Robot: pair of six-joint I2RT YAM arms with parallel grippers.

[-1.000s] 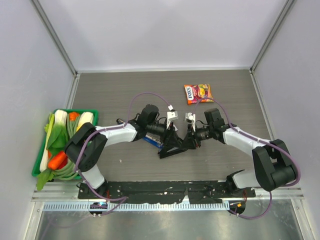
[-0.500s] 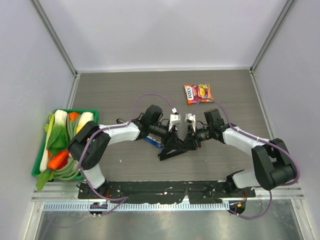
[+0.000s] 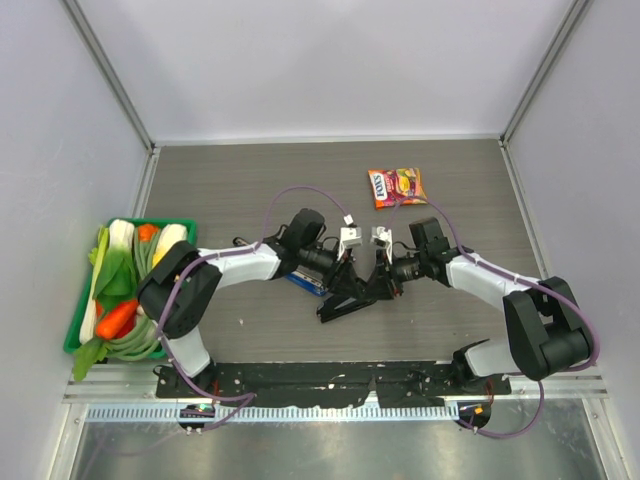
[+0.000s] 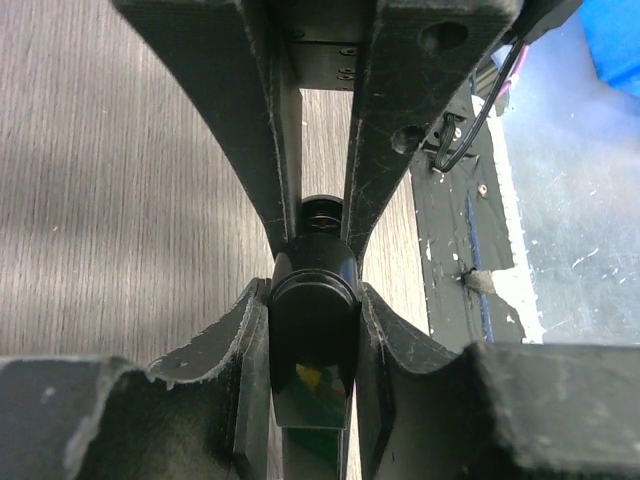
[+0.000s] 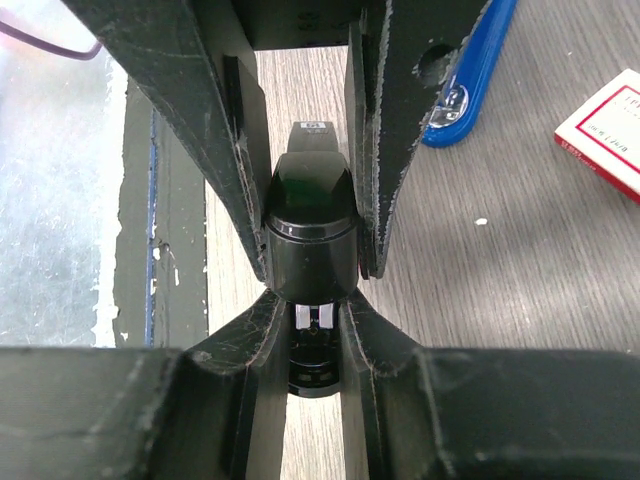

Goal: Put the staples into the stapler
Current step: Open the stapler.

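**Both grippers clamped on the stapler at mid-table**

You have the stapler (image 3: 335, 305) near the middle of the table (image 3: 250, 180). In the overhead view it lies aslant, from 8 o'clock to 2 o'clock. Your left gripper (image 4: 313, 330) meets it from 10 o'clock. Its jaws are drawn in narrow, with the pads pressed against both sides of the glossy black body.

Your right gripper (image 5: 313, 340) comes in from 2 o'clock, facing the left one. Its jaws are just as narrow and touch the stapler on both flanks.

A blue tool (image 5: 470, 80) lies just beside the stapler, at its 10 o'clock in the overhead view. In the right wrist view a white-and-red box (image 5: 605, 135) sits at 3 o'clock, apart from the blue tool. The orange snack bag (image 3: 397, 186) lies well apart, at 1 o'clock from the stapler.
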